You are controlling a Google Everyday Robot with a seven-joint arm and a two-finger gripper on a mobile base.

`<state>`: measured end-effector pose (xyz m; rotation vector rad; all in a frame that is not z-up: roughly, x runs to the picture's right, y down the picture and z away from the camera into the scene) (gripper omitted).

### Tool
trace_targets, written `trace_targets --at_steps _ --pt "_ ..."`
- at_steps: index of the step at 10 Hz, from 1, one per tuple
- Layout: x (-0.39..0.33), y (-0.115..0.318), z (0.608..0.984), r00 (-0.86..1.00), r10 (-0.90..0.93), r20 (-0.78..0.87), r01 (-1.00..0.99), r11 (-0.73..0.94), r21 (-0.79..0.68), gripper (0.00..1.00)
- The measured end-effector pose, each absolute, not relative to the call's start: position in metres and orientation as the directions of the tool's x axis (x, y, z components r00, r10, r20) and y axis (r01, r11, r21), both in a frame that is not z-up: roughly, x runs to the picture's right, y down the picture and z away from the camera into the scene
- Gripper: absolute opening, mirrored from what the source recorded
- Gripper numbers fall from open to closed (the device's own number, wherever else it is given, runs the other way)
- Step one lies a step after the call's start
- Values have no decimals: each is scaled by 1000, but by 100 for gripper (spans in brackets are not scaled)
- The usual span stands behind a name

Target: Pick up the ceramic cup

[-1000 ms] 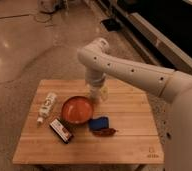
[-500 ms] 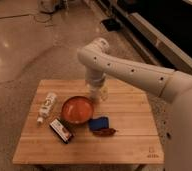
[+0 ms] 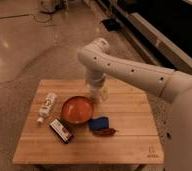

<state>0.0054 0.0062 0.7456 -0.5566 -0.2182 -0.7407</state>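
Observation:
The ceramic cup (image 3: pixel 103 93) is a small pale cream cup. It stands on the wooden table (image 3: pixel 129 107), just right of and behind the orange bowl (image 3: pixel 77 109). My gripper (image 3: pixel 95 92) hangs straight down from the white arm and sits right at the cup, covering its left side. I cannot tell whether the cup rests on the table or is held.
A long white bottle (image 3: pixel 47 106) lies at the table's left. A dark box (image 3: pixel 61 130) lies in front of the bowl. A blue packet (image 3: pixel 99 123) and a dark red item (image 3: pixel 105 132) lie front centre. A dark counter runs along the far right.

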Motion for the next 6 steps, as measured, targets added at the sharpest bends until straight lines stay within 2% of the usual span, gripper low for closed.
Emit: trace_targets --at_steps 4,6 --pt "7 4 750 718 -581 384 696 600 -395 80" --pt "29 -1 774 720 -572 391 693 615 -376 80"
